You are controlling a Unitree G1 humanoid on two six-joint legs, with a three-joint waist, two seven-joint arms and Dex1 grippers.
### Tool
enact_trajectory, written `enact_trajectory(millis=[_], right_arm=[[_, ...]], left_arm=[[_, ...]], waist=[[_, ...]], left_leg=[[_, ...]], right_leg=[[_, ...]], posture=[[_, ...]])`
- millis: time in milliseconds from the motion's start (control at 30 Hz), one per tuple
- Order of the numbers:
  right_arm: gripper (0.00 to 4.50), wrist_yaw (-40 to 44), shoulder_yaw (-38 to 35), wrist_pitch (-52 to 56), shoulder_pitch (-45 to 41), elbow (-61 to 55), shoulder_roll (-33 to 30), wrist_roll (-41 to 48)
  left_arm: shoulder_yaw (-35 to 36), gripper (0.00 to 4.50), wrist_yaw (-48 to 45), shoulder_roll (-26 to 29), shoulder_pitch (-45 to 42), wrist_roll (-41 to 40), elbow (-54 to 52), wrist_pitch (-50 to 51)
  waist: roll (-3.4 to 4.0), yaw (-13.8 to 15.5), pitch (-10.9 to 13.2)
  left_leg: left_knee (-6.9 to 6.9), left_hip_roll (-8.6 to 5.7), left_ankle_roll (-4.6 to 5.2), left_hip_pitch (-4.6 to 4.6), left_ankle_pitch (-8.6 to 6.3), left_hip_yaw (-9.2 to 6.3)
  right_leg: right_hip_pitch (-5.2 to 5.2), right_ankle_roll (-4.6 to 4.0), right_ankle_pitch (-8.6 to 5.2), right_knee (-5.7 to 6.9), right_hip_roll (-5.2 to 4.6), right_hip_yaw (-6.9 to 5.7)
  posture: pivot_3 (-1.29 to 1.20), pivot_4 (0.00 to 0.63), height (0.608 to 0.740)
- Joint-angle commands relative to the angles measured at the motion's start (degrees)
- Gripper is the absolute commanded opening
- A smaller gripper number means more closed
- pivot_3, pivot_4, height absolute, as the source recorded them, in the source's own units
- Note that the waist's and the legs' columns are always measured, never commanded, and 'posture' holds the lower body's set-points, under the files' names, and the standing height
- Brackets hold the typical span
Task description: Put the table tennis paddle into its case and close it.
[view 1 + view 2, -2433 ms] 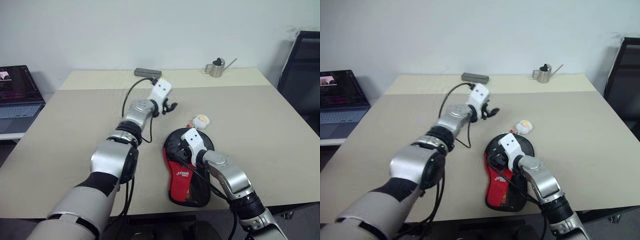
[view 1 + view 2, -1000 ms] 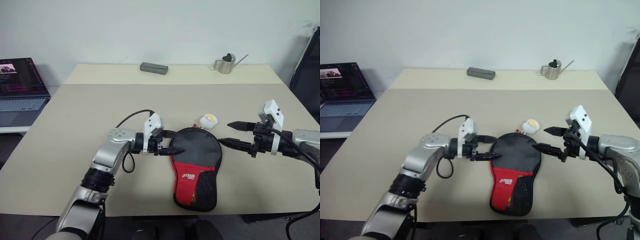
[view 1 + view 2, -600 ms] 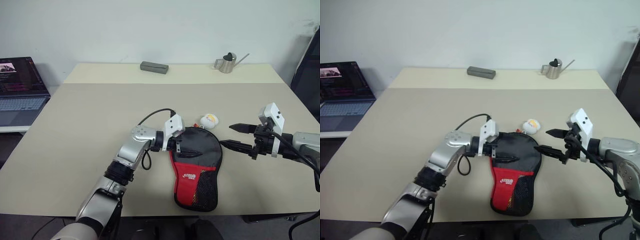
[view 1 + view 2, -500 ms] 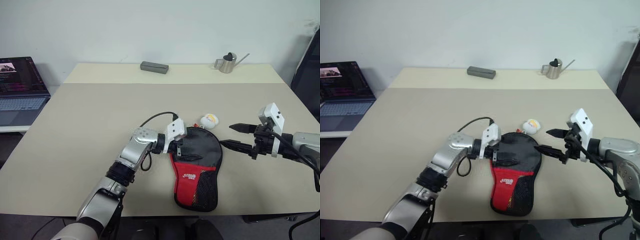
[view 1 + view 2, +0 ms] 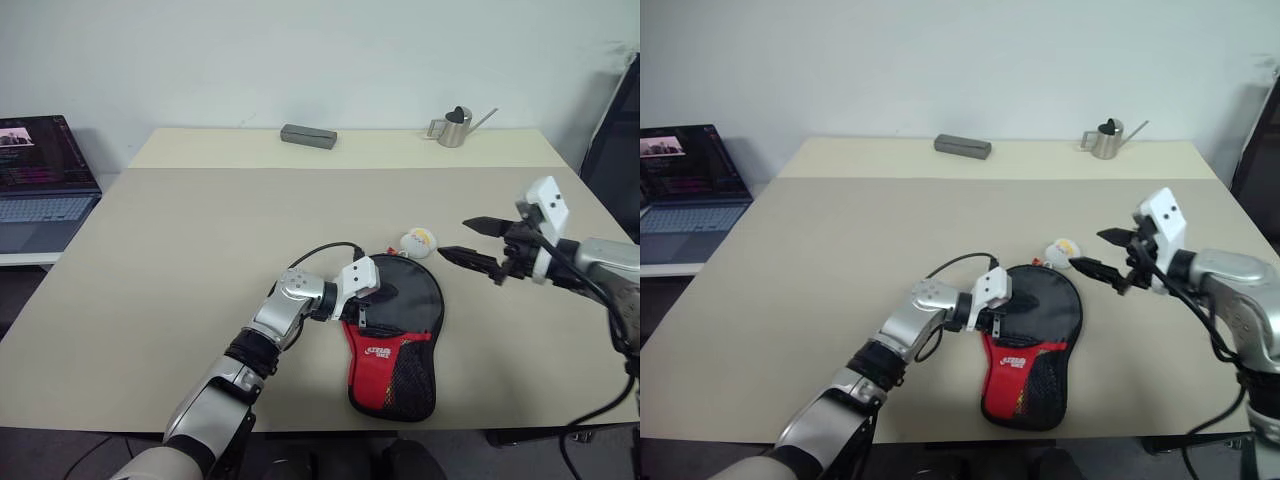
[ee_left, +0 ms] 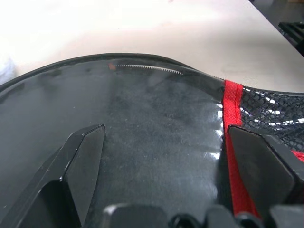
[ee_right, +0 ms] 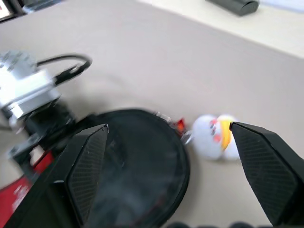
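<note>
The left gripper (image 5: 368,305) has slid onto the black fabric paddle-shaped case (image 5: 400,300) lying near the table's (image 5: 150,260) front edge, fingers spread, empty; the right gripper (image 5: 468,240) hovers released. Judging so, reaching for the small white toy comes next.

Both arms out, both grippers spread wide

The left arm bends in across the front, its left gripper (image 5: 372,308) low over the left edge of the case (image 5: 400,340), fingers parted wide above the black round part, both fingers over the fabric in the wrist view. The right arm reaches in from the far right, its right gripper (image 5: 470,240) raised beyond the case's right side, jaws apart and pointing toward it, holding nothing.
</note>
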Motion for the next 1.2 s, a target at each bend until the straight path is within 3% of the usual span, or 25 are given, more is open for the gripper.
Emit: enact_trajectory(millis=[33,367,567,1167,1200], right_arm=[[4.5,-4.3,3.4,-0.7,-6.6,7.2,4.0,-3.8],[4.5,-10.8,7.1,-12.6,-22.3,42.2,15.4,-15.7],[4.5,-11.5,6.9,-20.3,-26.3,55.7,19.4,-19.5],[4.5,-8.6,7.6,-19.4,-24.2,56.4,23.0,-22.5],[4.11,-8.5,7.7,-19.3,-24.0,56.1,23.1,-22.6]], left_arm=[[-0.7,4.47,0.1,-0.6,1.2,0.8,0.6,-0.2],[-1.2,4.47,0.0,-1.0,2.8,1.3,-0.9,0.0],[-1.5,4.47,0.0,-0.9,3.9,1.3,-2.3,0.6],[-1.6,4.47,0.9,-0.8,4.3,1.7,-2.5,0.9],[-1.6,4.5,0.9,-0.8,4.3,1.7,-2.5,0.9]], waist=[[0.04,0.0,0.0],[0.15,0.0,-0.1],[0.25,-0.3,-0.1],[0.58,-0.3,-0.3],[0.59,-0.3,-0.3]], left_leg=[[0.0,0.0,0.0,0.02,0.0,0.0],[-0.01,-0.05,-0.18,0.0,0.11,0.0],[-0.02,-0.06,-0.2,0.01,0.12,0.07],[-0.01,-0.07,-0.2,0.02,0.12,0.06],[-0.01,-0.07,-0.21,0.02,0.12,0.06]], right_leg=[[0.0,0.0,0.0,0.01,0.0,0.01],[-0.06,-0.01,0.01,0.02,-0.04,0.02],[-0.09,-0.01,0.01,0.03,-0.05,0.07],[-0.09,-0.01,0.01,0.07,-0.05,0.07],[-0.09,-0.01,0.01,0.07,-0.05,0.08]], posture=[[0.0,0.15,0.74],[0.0,0.15,0.74],[0.0,0.15,0.74],[0.0,0.15,0.74],[0.0,0.15,0.74]])
